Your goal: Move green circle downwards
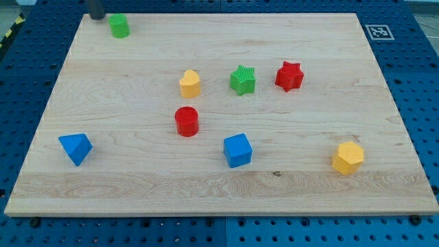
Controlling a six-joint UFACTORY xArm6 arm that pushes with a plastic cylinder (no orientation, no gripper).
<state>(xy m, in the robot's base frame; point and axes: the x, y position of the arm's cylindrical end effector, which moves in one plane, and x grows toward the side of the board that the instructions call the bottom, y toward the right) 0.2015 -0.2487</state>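
Note:
The green circle, a short green cylinder, stands near the top left corner of the wooden board. My tip is the dark rod end at the view's top edge, just to the upper left of the green circle, with a small gap between them. Only the rod's lowest part shows.
A yellow block, a green star and a red star sit mid-board. A red cylinder and a blue cube lie lower. A blue triangle-like block is at lower left, a yellow hexagon at lower right.

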